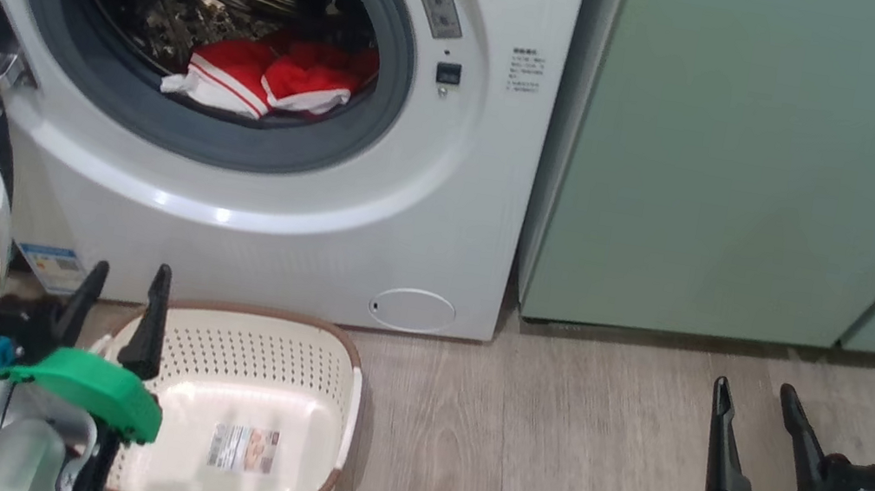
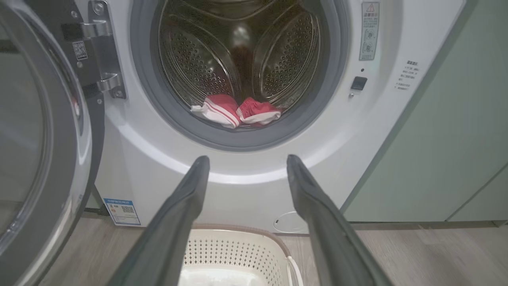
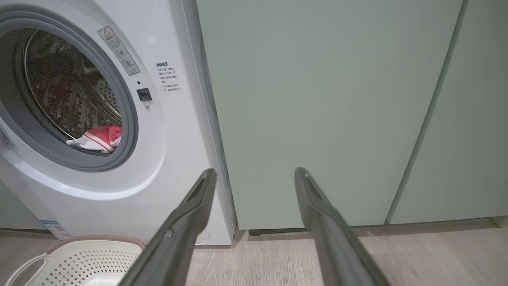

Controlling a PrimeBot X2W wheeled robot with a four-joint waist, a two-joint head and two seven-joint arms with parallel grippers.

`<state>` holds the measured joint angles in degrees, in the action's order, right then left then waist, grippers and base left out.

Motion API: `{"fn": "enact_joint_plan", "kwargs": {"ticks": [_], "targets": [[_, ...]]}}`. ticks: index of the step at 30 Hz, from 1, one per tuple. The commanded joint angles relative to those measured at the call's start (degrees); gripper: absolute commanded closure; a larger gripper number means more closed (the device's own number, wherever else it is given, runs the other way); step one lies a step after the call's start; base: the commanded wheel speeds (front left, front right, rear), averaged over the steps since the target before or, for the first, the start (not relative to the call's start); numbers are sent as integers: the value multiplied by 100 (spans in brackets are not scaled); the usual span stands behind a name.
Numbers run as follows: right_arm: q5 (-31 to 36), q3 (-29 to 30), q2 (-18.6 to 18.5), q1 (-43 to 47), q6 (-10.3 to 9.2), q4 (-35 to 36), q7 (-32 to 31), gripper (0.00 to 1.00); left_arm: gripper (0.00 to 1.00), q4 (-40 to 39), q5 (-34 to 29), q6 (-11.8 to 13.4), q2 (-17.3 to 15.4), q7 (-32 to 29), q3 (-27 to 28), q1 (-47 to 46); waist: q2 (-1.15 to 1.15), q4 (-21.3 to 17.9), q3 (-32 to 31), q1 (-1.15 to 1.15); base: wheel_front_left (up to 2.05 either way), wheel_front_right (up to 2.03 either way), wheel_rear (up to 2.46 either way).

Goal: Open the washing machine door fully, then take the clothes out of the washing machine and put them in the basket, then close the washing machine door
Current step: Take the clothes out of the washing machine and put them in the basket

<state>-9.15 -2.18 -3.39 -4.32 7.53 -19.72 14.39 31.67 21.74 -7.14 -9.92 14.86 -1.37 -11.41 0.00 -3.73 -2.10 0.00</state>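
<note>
Inside the drum lie red, white-striped clothes [image 1: 270,83], crumpled.

**Finishes at the washer**

The washing machine [image 1: 271,245] is gleaming in glossy white, and its perforated metal drum [image 2: 194,67] is shining. The clothes [image 1: 270,83] are showing soft red cloth. The basket [image 1: 272,347] is showing matt perforated plastic, and the floor [image 1: 563,450] matt wood grain.
</note>
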Motion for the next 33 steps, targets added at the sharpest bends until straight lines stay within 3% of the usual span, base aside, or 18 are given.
{"fn": "enact_joint_plan", "kwargs": {"ticks": [1, 14, 20, 29, 33], "targets": [[-33, -129, 24, -114, -4, 173, 61, 0, 0, -182, -93, -35, -110, 14, 274, -347, 0, 3, 7, 0, 146, -146, 0], [-19, -216, 34, -141, -4, 122, 61, 0, 0, -89, -318, -35, 47, 14, 442, -340, 0, 7, 21, 0, 44, -44, 0], [-9, -273, 34, -132, -4, 87, 61, 0, 0, 370, -395, -35, 7, 14, 331, -492, 0, -36, 76, 0, 0, 0, 0], [41, -304, -3, -144, -4, 46, 61, 0, 0, 1450, -525, -35, -108, -219, -32, -1417, 0, -125, 381, 0, 0, 0, 0], [95, -312, -1, -309, -4, 110, 61, 0, 0, 1765, -352, -35, -208, -540, -206, -2136, 0, -202, 842, 0, 0, 0, 0]]}}
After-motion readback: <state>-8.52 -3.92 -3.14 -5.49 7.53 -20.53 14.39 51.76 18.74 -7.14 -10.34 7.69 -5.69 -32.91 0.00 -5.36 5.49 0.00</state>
